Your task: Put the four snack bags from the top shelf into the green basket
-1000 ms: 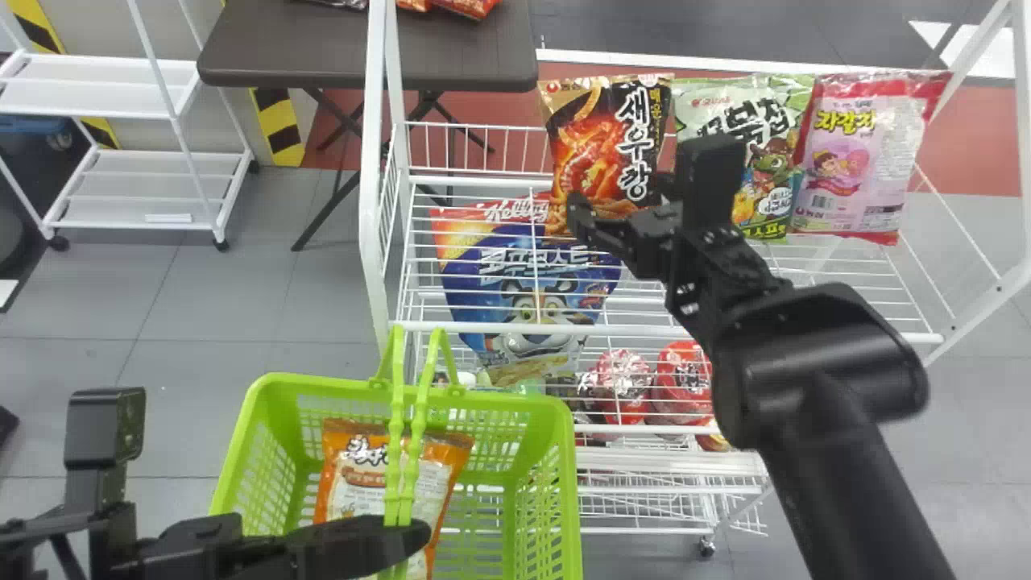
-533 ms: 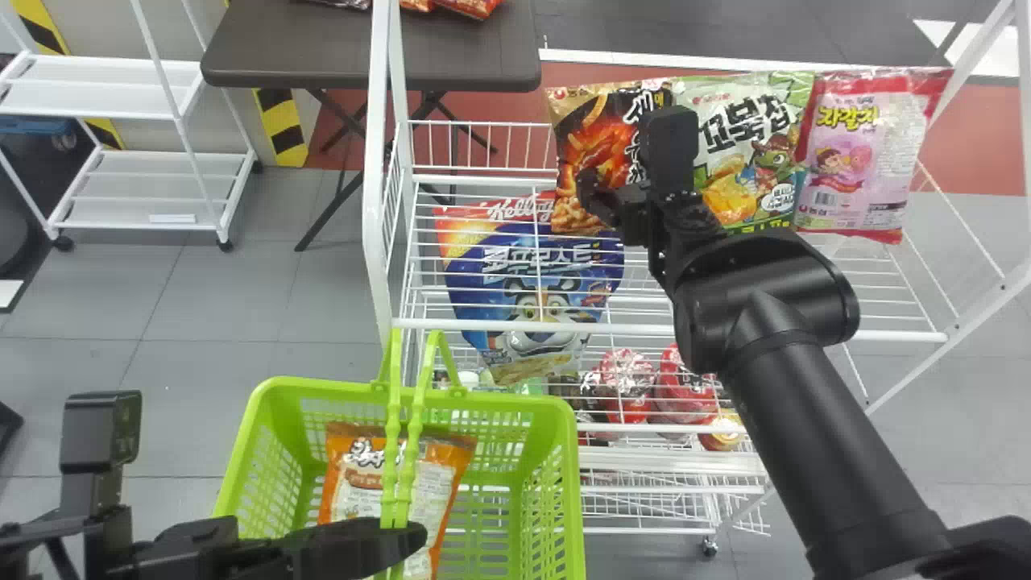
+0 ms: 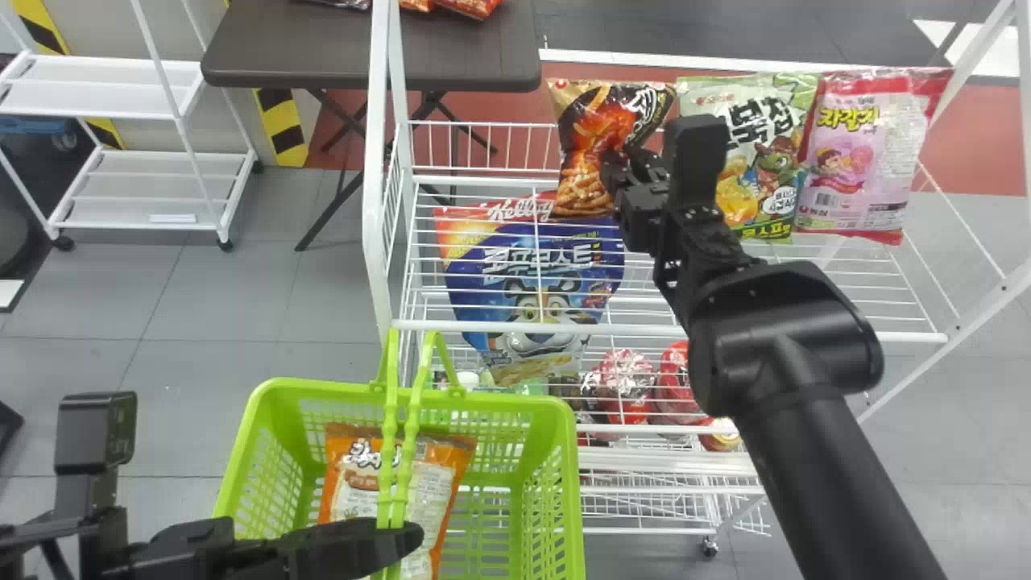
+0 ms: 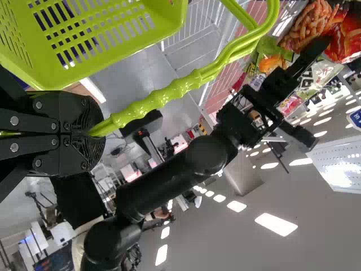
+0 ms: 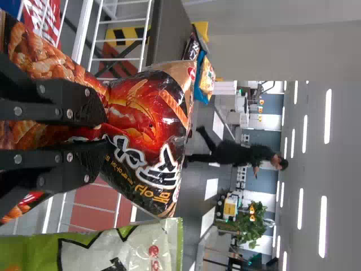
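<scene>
The left gripper's point(image 3: 403, 538) jaws are closed around the handle point(image 3: 412, 419) of the green basket point(image 3: 575, 459), inside which the orange bag point(image 3: 439, 475) lies. Next comes the blue bag point(image 3: 483, 266), under the wires of the top shelf point(image 3: 846, 336), then at that shelf the black bag point(image 3: 581, 189), its middle pinched and creased between the nearly closed jaws of the right gripper point(image 3: 620, 171); farther right, on the top shelf, are the green bag point(image 3: 773, 121) and, just beside it, the pink bag point(image 3: 854, 161)
</scene>
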### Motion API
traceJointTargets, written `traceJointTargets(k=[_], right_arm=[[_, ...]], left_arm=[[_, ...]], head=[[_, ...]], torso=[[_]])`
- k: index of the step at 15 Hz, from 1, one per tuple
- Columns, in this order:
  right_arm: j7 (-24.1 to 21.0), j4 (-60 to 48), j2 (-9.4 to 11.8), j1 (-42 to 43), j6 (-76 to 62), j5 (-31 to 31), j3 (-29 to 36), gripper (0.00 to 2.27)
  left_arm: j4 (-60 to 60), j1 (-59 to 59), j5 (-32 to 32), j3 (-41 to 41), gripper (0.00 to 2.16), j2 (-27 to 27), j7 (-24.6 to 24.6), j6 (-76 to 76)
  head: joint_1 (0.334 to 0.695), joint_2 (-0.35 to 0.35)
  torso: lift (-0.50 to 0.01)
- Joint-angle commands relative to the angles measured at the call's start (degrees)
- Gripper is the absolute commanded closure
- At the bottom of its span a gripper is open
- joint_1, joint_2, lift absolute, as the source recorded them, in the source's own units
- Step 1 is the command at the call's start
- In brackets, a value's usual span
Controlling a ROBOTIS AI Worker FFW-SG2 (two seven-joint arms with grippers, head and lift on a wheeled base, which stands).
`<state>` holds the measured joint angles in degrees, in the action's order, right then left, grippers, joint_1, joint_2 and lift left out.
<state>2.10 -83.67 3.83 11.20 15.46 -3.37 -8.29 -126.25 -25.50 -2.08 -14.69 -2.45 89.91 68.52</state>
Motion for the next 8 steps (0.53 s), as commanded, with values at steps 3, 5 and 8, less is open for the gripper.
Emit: traceJointTargets(k=[3, 5, 8], right_arm=[[2.2, -26.5, 0.4, -15.6, 14.6, -5.7, 1.6, 2.25], [2.6, -38.1, 1.1, -22.5, 22.1, -8.6, 0.9, 2.25], [2.8, -49.9, 3.5, -31.4, 34.6, -14.5, -1.9, 2.25]], left_arm=[[-0.1, 0.1, -0.6, -1.5, 2.15, 0.0, 0.7, 0.0], [-0.1, 0.4, -0.5, -1.5, 2.15, 0.1, 0.7, 0.0], [0.1, 0.7, -0.5, -1.5, 2.15, 0.1, 0.7, 0.0]], head=[[0.695, -0.059], [0.695, -0.037], [0.695, 0.019]], torso=[[-0.004], [-0.004], [-0.004]])
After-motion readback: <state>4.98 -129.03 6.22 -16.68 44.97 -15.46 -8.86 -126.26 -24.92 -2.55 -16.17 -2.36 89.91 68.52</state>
